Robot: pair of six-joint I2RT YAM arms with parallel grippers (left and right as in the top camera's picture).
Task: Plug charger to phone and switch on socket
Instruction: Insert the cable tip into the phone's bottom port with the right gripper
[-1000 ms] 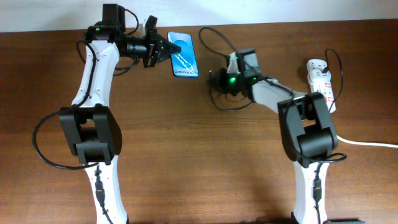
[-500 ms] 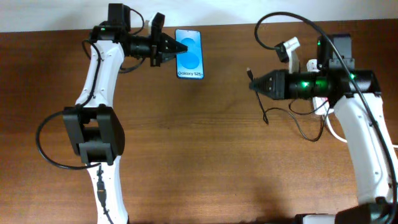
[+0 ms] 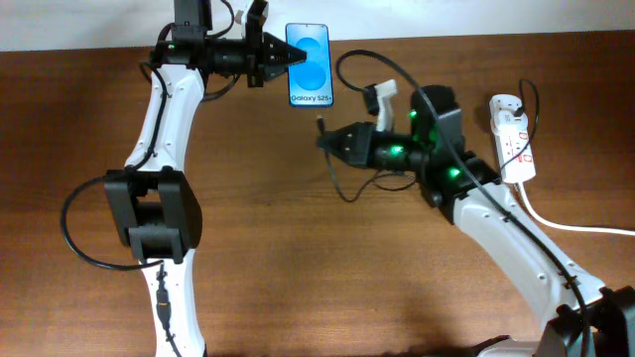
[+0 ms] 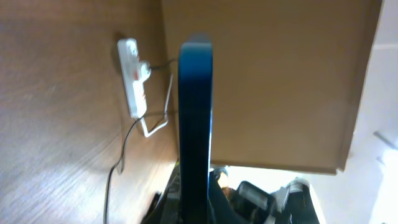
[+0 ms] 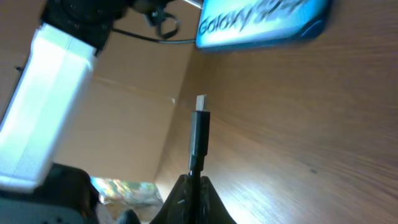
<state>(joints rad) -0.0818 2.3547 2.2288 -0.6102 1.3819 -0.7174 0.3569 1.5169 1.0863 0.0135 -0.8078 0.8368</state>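
Note:
The phone (image 3: 310,64), blue screen up, is at the far middle of the table, held at its left edge by my left gripper (image 3: 285,58), which is shut on it. In the left wrist view the phone (image 4: 195,118) shows edge-on between the jaws. My right gripper (image 3: 330,140) is shut on the charger's plug end (image 5: 199,134); its tip (image 3: 320,124) points left, a little below and right of the phone's bottom edge (image 5: 261,25). The black cable (image 3: 342,183) loops under the right arm. The white socket (image 3: 513,137) lies at the right.
A white cord (image 3: 575,226) runs from the socket to the right edge. The socket also shows in the left wrist view (image 4: 134,78). The table's far edge meets a pale wall just behind the phone. Both arm bases stand at the near side.
My right gripper swung left with the plug toward the phone, ending close to its lower edge. My left gripper shifted the phone a little right and farther back.

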